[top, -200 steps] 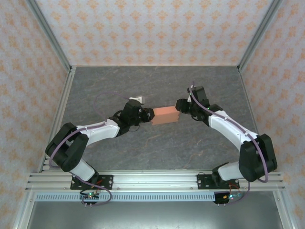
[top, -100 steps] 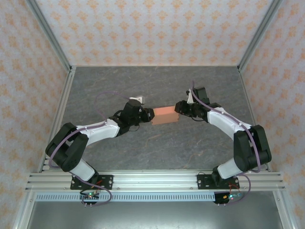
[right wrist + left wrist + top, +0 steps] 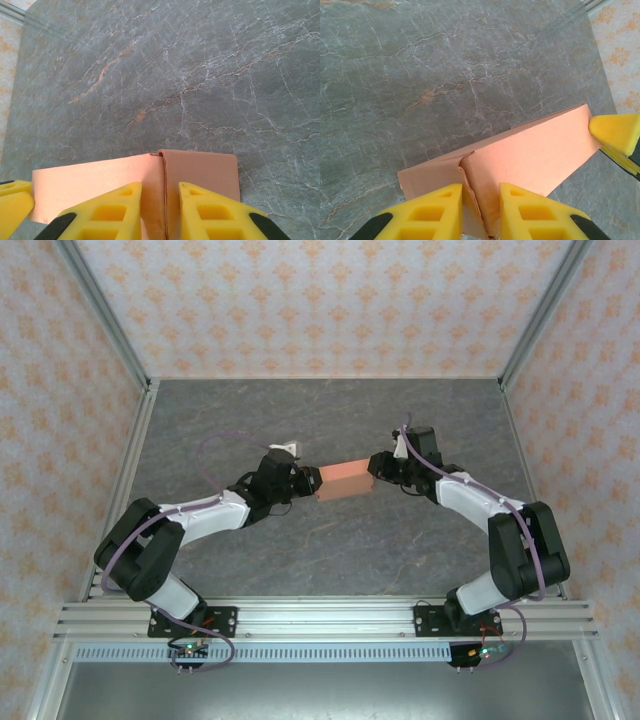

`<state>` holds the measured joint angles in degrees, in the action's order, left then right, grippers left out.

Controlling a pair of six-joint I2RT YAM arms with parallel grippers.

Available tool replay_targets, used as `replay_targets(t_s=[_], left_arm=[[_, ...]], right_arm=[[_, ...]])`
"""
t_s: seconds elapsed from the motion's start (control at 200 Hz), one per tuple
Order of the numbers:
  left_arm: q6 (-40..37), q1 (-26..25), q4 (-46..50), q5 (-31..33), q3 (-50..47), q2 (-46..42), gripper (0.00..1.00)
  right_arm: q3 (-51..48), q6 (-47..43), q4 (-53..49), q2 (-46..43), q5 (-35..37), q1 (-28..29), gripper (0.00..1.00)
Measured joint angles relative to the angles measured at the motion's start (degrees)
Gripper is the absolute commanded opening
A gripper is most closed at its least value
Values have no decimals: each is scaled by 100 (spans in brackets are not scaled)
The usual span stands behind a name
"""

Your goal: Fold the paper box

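My right gripper (image 3: 374, 466) has clamped the paper box (image 3: 345, 479); left gripper (image 3: 312, 481) grips the other end. Wrist views reveal pinched walls.

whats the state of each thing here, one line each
paper box, folded into a shallow box shape, gripped at both ends, sitting at a slight angle between the arms
left gripper, shut on the paper box's left end
right gripper, shut on the paper box's right end
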<state>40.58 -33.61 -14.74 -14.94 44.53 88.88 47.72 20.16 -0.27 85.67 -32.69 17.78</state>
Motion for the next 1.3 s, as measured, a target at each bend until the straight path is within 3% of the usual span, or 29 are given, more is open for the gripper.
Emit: replay_targets(t_s=[0.365,0.706,1.036,1.161,1.301], left_arm=[[-205,-55,306,15,13,-181,25],[-203,-479,363,245,-457,-627,26],[-205,-579,511,393,-754,-601,29],[-219,-579,516,490,-756,-529,32],[-345,-577,640,581,-758,-586,45]], right_arm=[[-619,-28,0,-664,-164,42,23],[-1357,-24,144,-1443,-11,310,24],[-1729,20,175,-1261,114,570,24],[-1729,-4,160,-1123,227,570,31],[-1670,-24,-15,-1128,452,601,41]])
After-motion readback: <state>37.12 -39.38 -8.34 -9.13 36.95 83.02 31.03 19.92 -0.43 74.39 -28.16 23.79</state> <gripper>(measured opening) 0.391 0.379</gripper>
